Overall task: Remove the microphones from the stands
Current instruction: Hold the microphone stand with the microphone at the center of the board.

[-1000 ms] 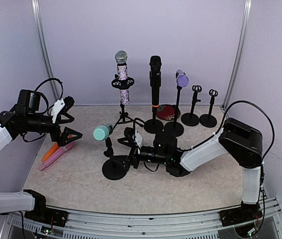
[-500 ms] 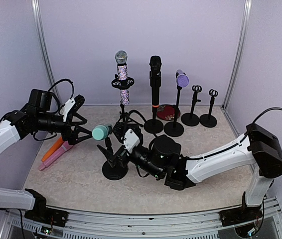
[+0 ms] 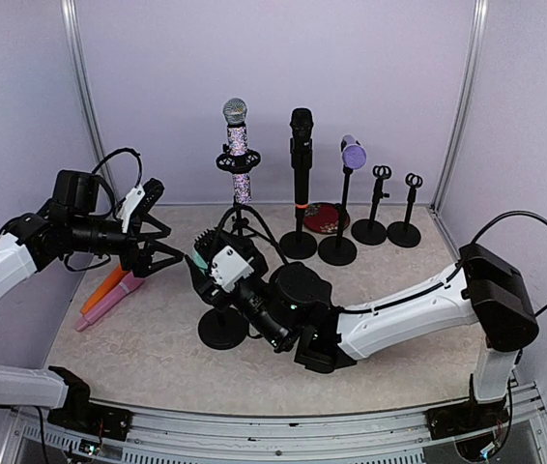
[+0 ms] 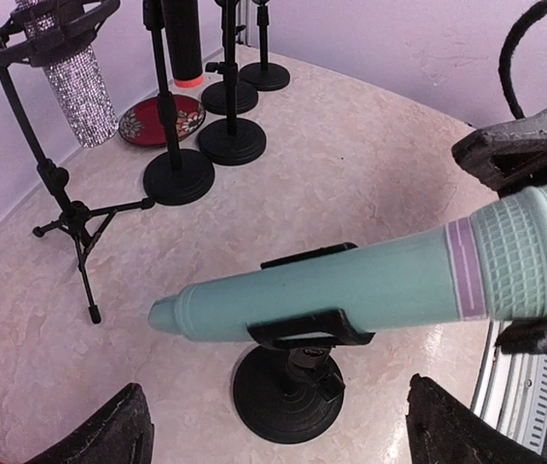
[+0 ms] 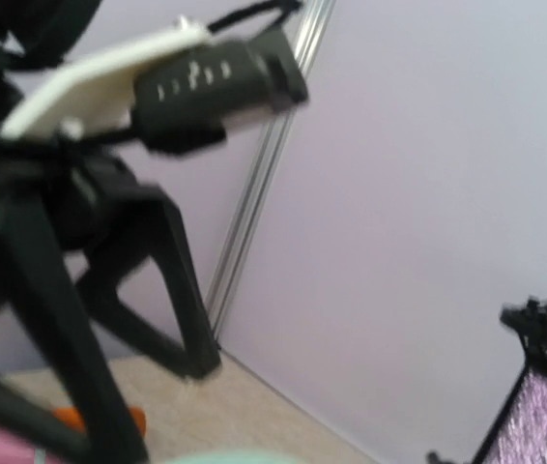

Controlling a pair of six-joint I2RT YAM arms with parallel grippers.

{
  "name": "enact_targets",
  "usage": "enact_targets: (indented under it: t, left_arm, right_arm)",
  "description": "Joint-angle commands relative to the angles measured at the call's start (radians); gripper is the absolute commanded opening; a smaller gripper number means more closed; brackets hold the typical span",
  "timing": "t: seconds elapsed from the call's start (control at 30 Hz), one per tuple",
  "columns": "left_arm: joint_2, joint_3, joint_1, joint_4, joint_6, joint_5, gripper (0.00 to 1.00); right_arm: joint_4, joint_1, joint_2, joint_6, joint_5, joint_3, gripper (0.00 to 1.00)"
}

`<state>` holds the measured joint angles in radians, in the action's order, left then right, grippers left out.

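Note:
A teal microphone (image 4: 351, 285) lies level in the black clip of a short stand (image 4: 283, 396) with a round base (image 3: 223, 329). My left gripper (image 3: 158, 249) is open and empty, just left of the microphone's head; in its own view (image 4: 288, 430) the fingertips (image 4: 129, 430) frame the stand base. My right gripper (image 3: 206, 261) covers the head from the right. Its dark fingers (image 4: 520, 145) sit above and below the head, and I cannot see them pressing it. The blurred right wrist view shows the left gripper (image 5: 158, 87) and a teal sliver (image 5: 225, 457).
Behind stand a sparkly microphone on a tripod (image 3: 238, 145), a black microphone (image 3: 301, 159), a purple one (image 3: 353, 155), two empty stands (image 3: 380, 208) and a red dish (image 3: 324, 217). Orange and pink objects (image 3: 109, 290) lie at the left. The right arm's cable loops nearby.
My right gripper has risen from beside the stand base up to the microphone's head. The left gripper came in towards the head, then held. The microphone stays in its clip.

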<state>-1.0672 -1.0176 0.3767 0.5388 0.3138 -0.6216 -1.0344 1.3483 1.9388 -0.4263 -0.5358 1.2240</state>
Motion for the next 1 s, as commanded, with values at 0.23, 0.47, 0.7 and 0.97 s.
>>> enact_targets:
  t: [0.23,0.47,0.7,0.97]
  left_arm:
    - [-0.02,0.146,0.008,-0.068,-0.091,0.01,0.85]
    - [-0.05,0.169,0.025,-0.113,-0.113,0.015,0.81]
    - [-0.065,0.191,0.065,-0.136,-0.153,0.025,0.74]
    - [-0.12,0.188,0.083,-0.219,-0.203,0.02,0.66]
  right_arm:
    - [-0.159,-0.026,-0.121,0.171,0.154,-0.16,0.53]
    - [-0.12,-0.027,-0.107,0.195,0.164,-0.15,0.67]
    - [-0.044,-0.039,-0.069,0.234,0.148,-0.107,0.6]
    - [0.031,-0.085,-0.053,0.344,0.217,-0.081,0.6]
